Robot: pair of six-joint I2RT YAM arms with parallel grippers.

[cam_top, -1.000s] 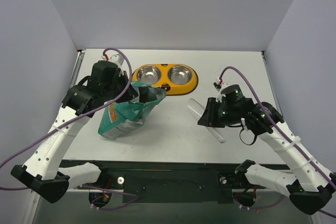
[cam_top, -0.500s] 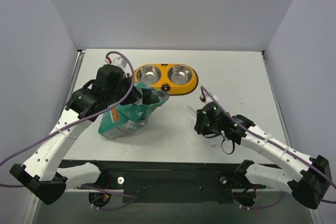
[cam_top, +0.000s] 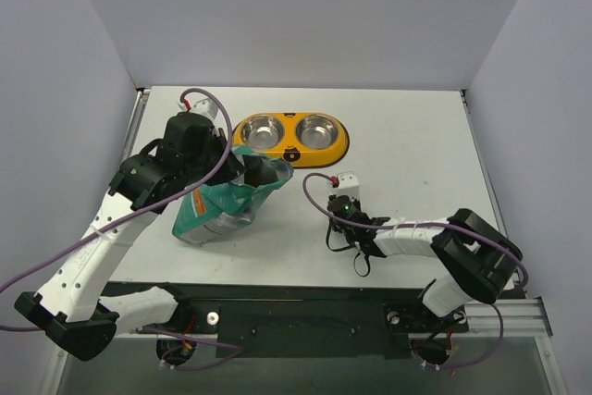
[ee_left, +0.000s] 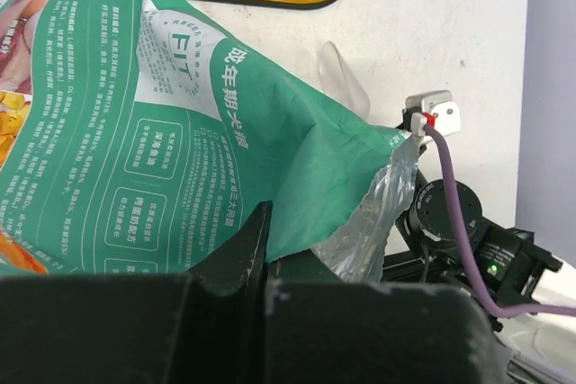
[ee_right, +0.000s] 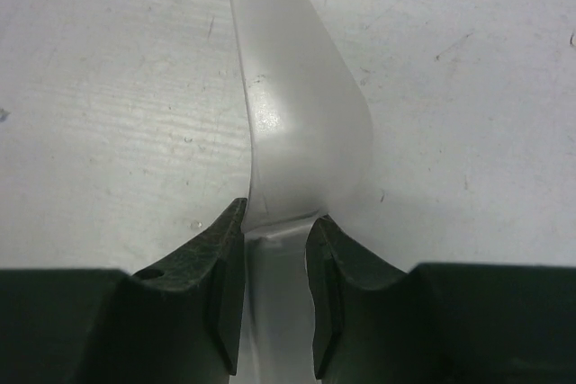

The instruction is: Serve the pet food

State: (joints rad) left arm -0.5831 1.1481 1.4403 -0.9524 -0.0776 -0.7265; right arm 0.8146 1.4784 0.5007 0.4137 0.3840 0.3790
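- Presently, the right gripper stands at a narrow setting. Its two black fingers clamp the flat handle of a translucent white plastic scoop, one pad on each side of the handle.
- The left gripper is closed on the top edge of the teal-and-white foil-lined bag, beside the open mouth.
- Right arm: stretched low and leftward over the white table, with the wrist on the near-right side of the yellow double-bowl plastic feeder.
- Left arm: raised and bent at the elbow, with the wrist just near-left of the feeder.
- The pet food, brown dry kibble, is not visible in any view. Only silver lining shows at the bag mouth, which sits just beside the feeder's near rim at the left bowl.
- The bag's long axis runs from the near-left toward the feeder, mouth end closest to it.
- The scoop's long axis runs straight away from the right fingers, bowl end farthest.
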